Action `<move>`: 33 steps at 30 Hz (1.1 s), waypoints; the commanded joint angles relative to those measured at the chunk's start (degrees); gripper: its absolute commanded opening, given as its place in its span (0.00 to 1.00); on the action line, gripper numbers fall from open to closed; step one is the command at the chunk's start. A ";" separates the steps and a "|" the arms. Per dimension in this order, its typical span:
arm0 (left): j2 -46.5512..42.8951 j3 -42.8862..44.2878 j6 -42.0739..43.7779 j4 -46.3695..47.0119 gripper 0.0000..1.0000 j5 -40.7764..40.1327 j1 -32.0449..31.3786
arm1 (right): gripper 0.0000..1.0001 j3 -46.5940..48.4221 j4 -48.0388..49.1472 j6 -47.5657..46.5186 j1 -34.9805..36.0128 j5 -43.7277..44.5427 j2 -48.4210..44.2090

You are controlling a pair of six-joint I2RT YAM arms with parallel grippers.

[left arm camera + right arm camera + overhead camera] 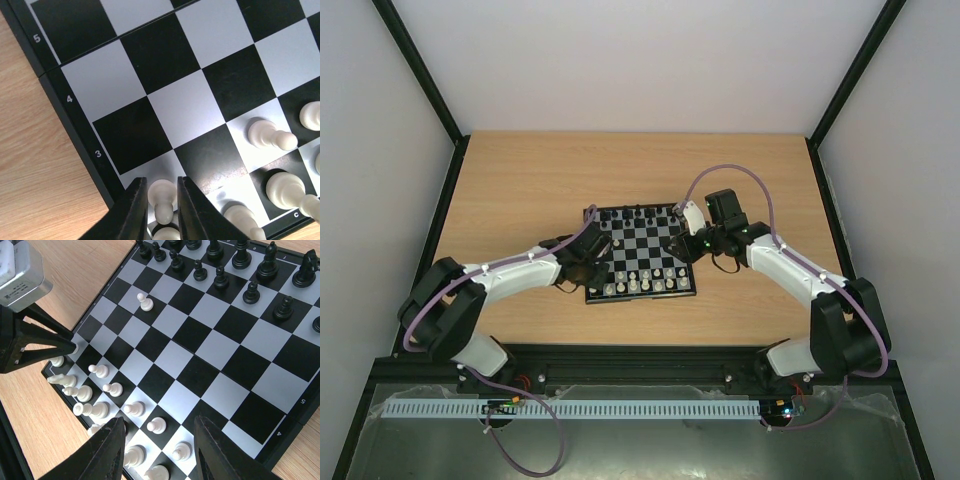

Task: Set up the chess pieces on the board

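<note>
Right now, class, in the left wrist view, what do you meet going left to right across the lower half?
Wooden table → board edge → white pawn between the left gripper fingers → second white pawn.

left wrist: my left gripper (162,181) flanks pawn (162,196), touch unclear | white piece (166,233) below it cut by bottom edge, two more clipped at right | top external: pieces (640,284) too small to type, my fingertips hidden

Board (642,248) on table (520,180); left arm (510,275) at left edge, right arm (785,265) at right edge.
</note>
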 commanded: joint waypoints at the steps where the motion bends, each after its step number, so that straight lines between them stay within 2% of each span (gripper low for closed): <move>1: 0.00 0.30 0.17 -1.53 0.20 -0.24 -0.27 | 0.40 -0.54 -0.26 -1.02 -0.17 -0.99 0.78; 11: -3.57 4.45 0.56 -3.34 0.35 -2.78 -0.27 | 0.40 0.12 -0.37 -0.90 -0.17 0.98 -0.58; 16: -2.23 8.66 1.86 -3.79 0.44 -4.57 -0.20 | 0.40 3.90 0.45 1.45 -0.17 20.26 0.21; 19: 0.87 12.62 2.22 -4.36 0.47 -5.03 0.03 | 0.46 5.66 0.35 1.61 -0.17 24.25 2.54; 26: 9.56 23.18 2.56 -6.79 0.48 -4.57 1.31 | 0.64 3.02 1.74 1.13 -0.21 22.00 1.89; 33: 17.75 30.34 3.06 -10.16 0.41 -3.40 3.32 | 0.66 1.37 1.94 0.16 -0.17 20.51 -0.05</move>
